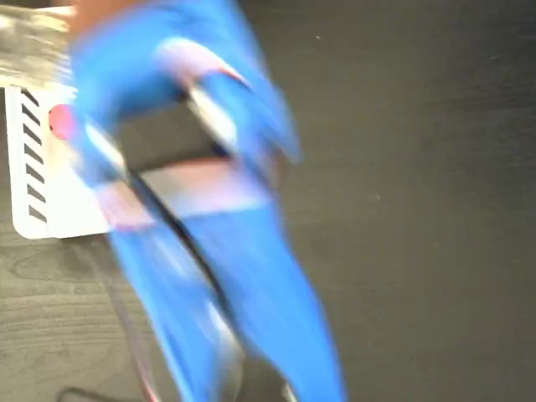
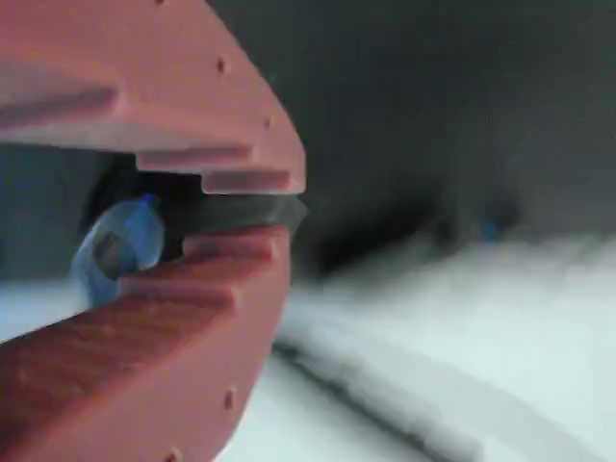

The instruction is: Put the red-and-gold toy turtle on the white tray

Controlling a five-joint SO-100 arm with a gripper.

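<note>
Red-and-gold toy turtle (image 1: 60,121): only a small red patch shows in the fixed view, lying on the upper left part of the white tray, close beside the row of black slanted slots; the shell is hidden behind the blurred arm, so its pose cannot be told. White tray (image 1: 59,209): flat, rounded lower-left corner, black slots along its left edge, resting on the worktop at the picture's left; most of it is covered by the arm. In the wrist view a pale blurred surface (image 2: 462,327) fills the lower right, likely the same tray. Tool (image 2: 284,214): two reddish stepped fingers (image 2: 192,96) in the wrist view, tips nearly meeting with only a thin dark gap between them and nothing seen held there. Arm (image 1: 251,276): blue, heavily motion-blurred, crossing the fixed view from bottom centre to upper left. Worktop (image 1: 419,209): dark, wood-grained.
</note>
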